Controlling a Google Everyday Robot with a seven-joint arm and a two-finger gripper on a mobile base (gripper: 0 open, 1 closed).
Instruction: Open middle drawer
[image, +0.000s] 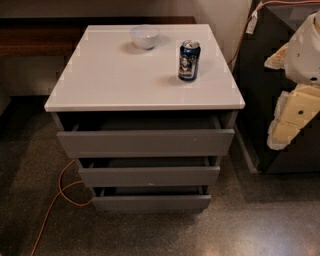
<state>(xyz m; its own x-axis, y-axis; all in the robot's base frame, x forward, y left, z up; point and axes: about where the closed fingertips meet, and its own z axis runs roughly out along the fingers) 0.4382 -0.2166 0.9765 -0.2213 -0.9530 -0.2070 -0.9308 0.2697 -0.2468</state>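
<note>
**Grey three-drawer cabinet on a speckled floor, robot arm at the right edge**

A glossy white cabinet top (125, 75) holds a small white bowl (145, 36) near the back and a blue drinks can (189, 60) standing upright to its right. Below are three stacked grey fronts; the middle drawer (149, 176) sits between the other two. An orange cable (61, 189) loops over the floor (260, 220) at the left. The gripper (292, 117) hangs at the far right, well apart from the cabinet; it is open.

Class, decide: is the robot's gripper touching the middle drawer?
Apart. The camera view shows the gripper at the far right edge, with a wide stretch of floor visible between it and the middle drawer.
</note>
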